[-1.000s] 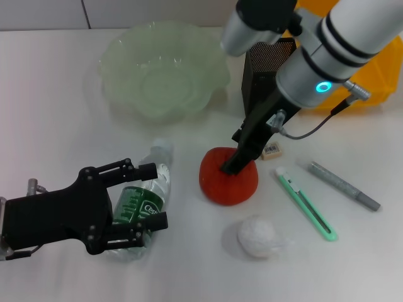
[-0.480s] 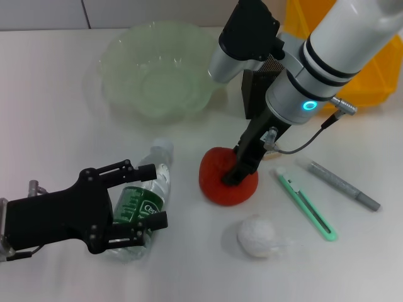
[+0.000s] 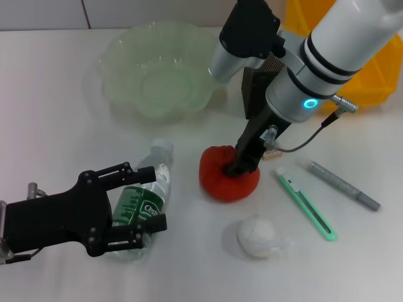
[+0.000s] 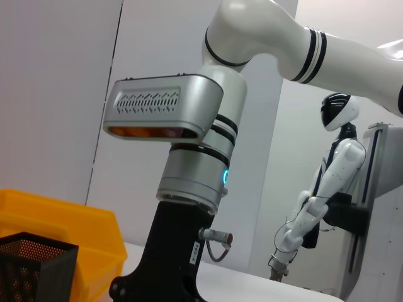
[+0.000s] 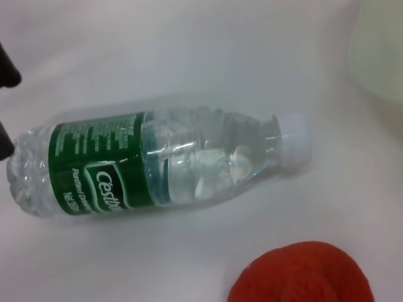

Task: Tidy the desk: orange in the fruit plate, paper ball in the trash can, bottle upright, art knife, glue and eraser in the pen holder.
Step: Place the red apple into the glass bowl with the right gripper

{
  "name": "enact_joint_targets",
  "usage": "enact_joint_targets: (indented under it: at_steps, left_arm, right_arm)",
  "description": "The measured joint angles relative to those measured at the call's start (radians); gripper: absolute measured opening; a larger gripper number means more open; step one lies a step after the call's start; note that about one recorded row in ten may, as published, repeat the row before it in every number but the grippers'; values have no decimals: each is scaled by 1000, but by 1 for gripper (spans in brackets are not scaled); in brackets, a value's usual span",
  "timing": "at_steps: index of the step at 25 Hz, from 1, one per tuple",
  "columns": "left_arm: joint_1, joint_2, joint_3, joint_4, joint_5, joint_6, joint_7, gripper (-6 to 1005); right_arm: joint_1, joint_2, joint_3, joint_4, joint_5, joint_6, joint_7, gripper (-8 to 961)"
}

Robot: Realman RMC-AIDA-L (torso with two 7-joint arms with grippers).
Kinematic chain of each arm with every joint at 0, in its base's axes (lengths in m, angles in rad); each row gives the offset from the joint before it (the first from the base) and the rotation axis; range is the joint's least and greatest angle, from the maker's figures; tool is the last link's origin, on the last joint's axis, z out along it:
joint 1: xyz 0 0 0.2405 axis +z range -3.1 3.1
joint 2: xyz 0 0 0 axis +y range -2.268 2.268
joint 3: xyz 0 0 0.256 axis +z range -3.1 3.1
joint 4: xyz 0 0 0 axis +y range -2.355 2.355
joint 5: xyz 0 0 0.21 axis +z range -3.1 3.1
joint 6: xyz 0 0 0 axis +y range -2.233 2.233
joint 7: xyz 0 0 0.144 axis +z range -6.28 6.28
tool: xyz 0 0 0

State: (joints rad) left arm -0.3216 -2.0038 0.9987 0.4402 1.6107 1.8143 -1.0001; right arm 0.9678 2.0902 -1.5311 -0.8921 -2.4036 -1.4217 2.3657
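Right gripper (image 3: 241, 165) down on the orange (image 3: 228, 174) near the table's (image 3: 50, 107) middle, looks clamped on it. Plate (image 3: 160, 75) lies toward the far edge. Left gripper (image 3: 141, 201) wide apart above the lying bottle (image 3: 141, 202).

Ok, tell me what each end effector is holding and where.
Right end effector presses into the top of the orange; a closed grip cannot be confirmed. Left end effector hovers above the lying bottle, fingers open, holding nothing.
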Motion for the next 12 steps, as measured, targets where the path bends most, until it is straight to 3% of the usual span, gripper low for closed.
enact_joint_targets:
  at_steps: [5,9,12]
  left_arm:
    - [1,0,-4,0,0,1,0,796]
    - [2,0,-6,0,0,1,0,797]
    - [3,0,-4,0,0,-2,0,797]
  right_arm:
    - [-28,-6,49,-94,-1,-64,0,249]
    - [-52,-9,205,-255,-6,-147,0,203]
    - [-39,-11,303,-304,-5,-142,0,163]
